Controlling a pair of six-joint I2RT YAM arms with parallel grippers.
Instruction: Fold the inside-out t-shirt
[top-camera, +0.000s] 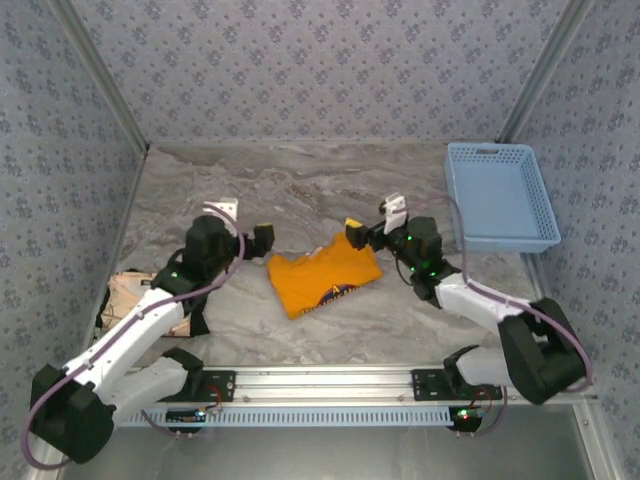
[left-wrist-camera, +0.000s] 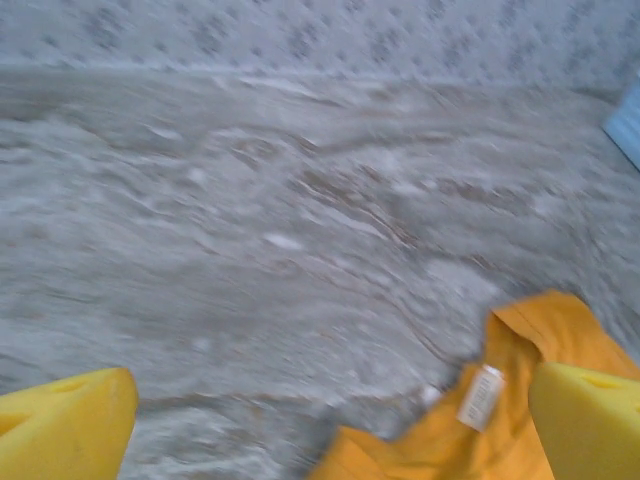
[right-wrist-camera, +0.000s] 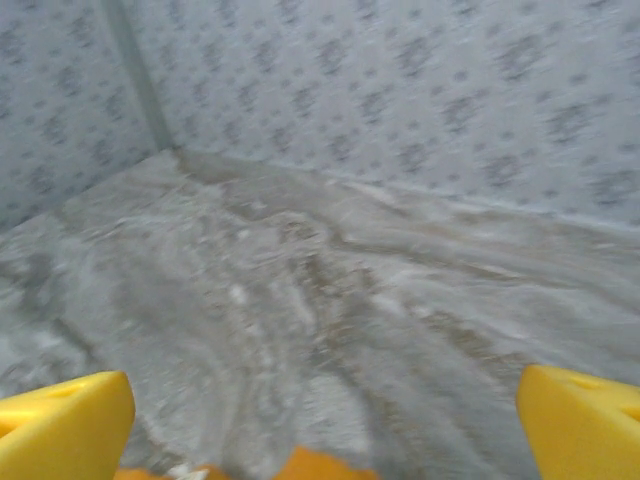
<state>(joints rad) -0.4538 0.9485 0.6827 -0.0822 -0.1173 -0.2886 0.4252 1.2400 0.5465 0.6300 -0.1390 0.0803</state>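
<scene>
The orange-yellow t-shirt (top-camera: 325, 278) lies in a rough rectangle on the marbled counter (top-camera: 300, 200), between the two arms. A dark print (too blurred to read, perhaps lettering) faces up near its front edge. The left gripper (top-camera: 263, 236) is just beside the shirt's far left corner, jaws spread wide with nothing between them; its wrist view shows a white label (left-wrist-camera: 482, 397) on the cloth. The right gripper (top-camera: 356, 231) is at the shirt's far edge, jaws equally apart and empty. A blue basket (top-camera: 500, 195) stands at the far right.

Marbled grey table (top-camera: 300, 190) bears t-shirt (top-camera: 325, 275), blue basket (top-camera: 500, 195), beige cloth (top-camera: 130, 295).
</scene>
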